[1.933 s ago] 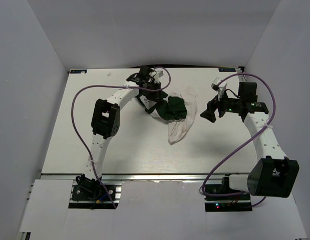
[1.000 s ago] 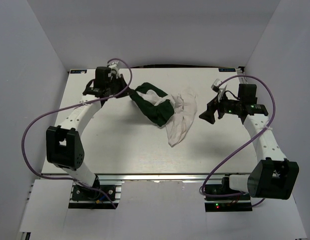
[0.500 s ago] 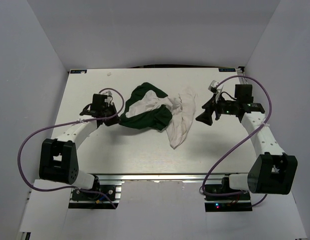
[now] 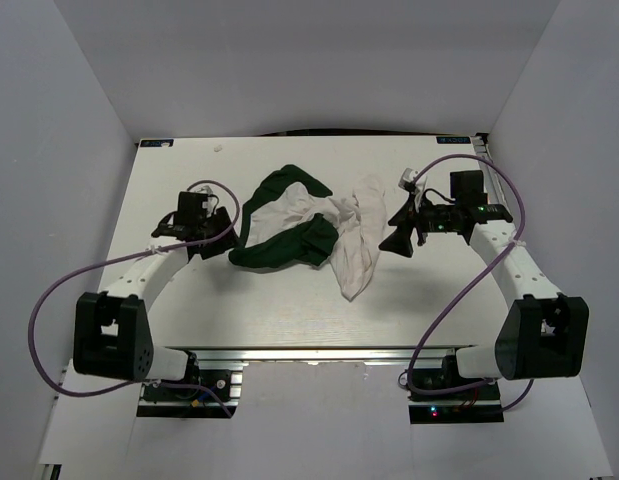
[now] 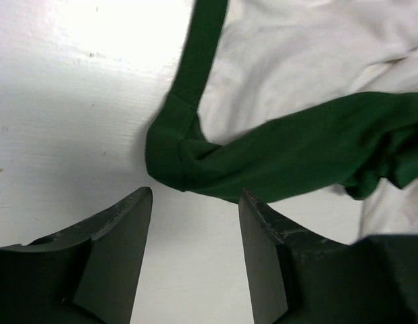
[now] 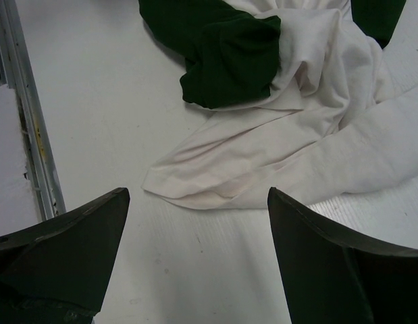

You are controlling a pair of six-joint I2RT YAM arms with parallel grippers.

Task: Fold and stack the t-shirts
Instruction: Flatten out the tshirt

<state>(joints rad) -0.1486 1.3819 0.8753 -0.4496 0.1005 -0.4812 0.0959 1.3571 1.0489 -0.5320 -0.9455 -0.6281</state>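
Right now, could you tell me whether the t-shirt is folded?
Not folded: the t-shirt lies crumpled, its green and white cloth bunched and twisted.

This was a robotics lab test cell. A white wood-grain tabletop (image 4: 189, 300) sat boxed in by plain pale grey panel walls (image 4: 79, 100) at 9, 12 and 3 o'clock. Along its 6 o'clock edge ran a slotted aluminium rail (image 4: 319, 352), where two white-and-black jointed robot arms (image 4: 154, 265) were bolted side by side, trailing long looped purple cables (image 4: 31, 322).
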